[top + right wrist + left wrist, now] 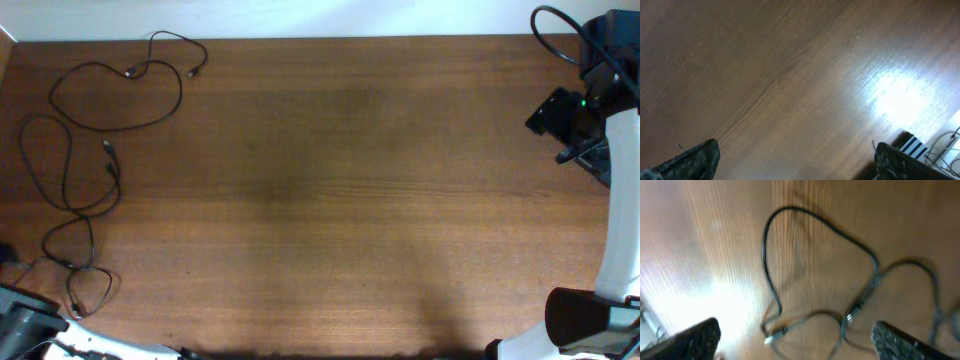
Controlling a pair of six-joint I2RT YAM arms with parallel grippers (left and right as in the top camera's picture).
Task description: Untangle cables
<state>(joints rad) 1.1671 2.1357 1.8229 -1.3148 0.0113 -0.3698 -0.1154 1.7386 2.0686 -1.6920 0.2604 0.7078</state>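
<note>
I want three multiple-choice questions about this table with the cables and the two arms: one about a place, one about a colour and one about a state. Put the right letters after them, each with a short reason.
1. Where on the table do the cables lie?
A. on the side of the left arm
B. in the middle
C. beside the right arm

2. What colour are the cables?
A. white
B. black
C. red

3. In what state is the right gripper?
A. shut on a cable
B. open, holding nothing
C. shut, holding nothing

Answers:
1 A: the overhead view shows all the loops along that side.
2 B: the overhead and left wrist views both show thin black cords.
3 B: its fingers stand wide apart over bare wood.
</note>
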